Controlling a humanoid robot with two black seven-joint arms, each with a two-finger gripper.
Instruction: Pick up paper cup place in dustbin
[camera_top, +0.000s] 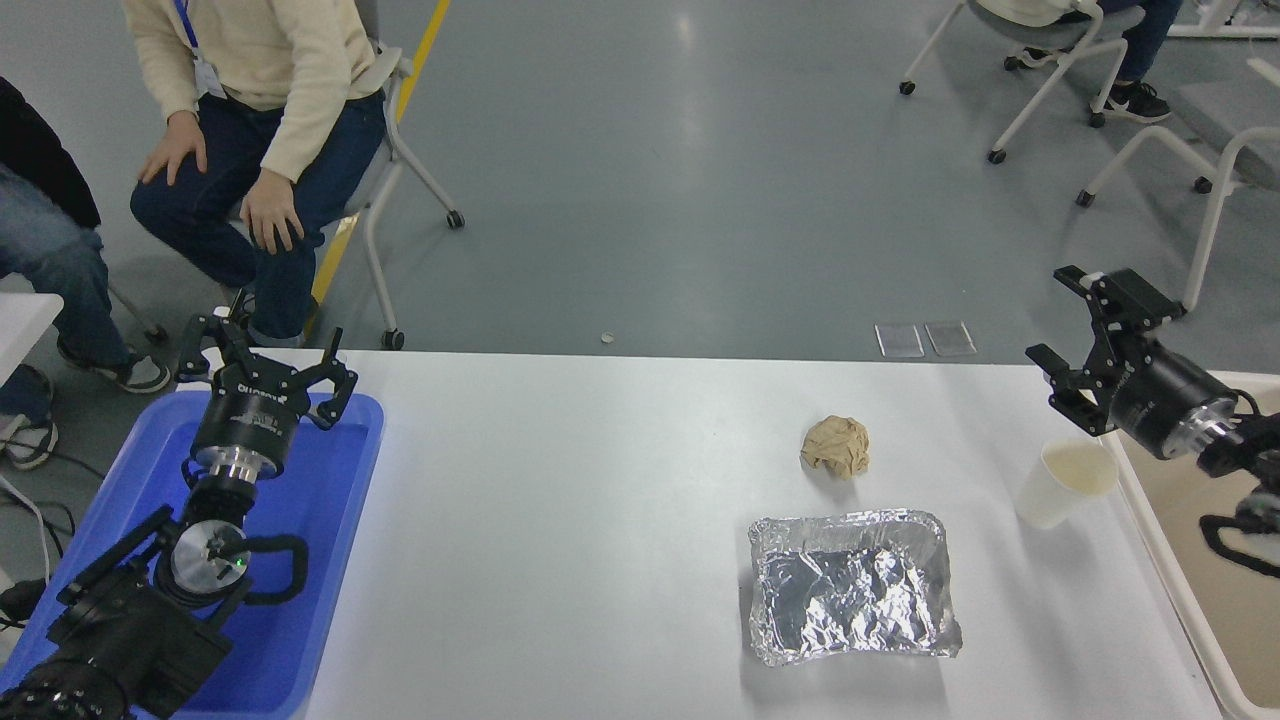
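Paper cup is seen upright on the white table in the head view, just left of the dustbin, whose pale rim runs along the table's right end. The right gripper is held just behind the cup and above it, apart from it, its fingers spread wide with nothing between them. A crumpled tan paper ball lies well left of the cup, and a crinkled foil tray is set to the cup's near left. Far left of the cup, the left gripper is parked over a blue tray, fingers also spread. A seated person is visible beyond the table.
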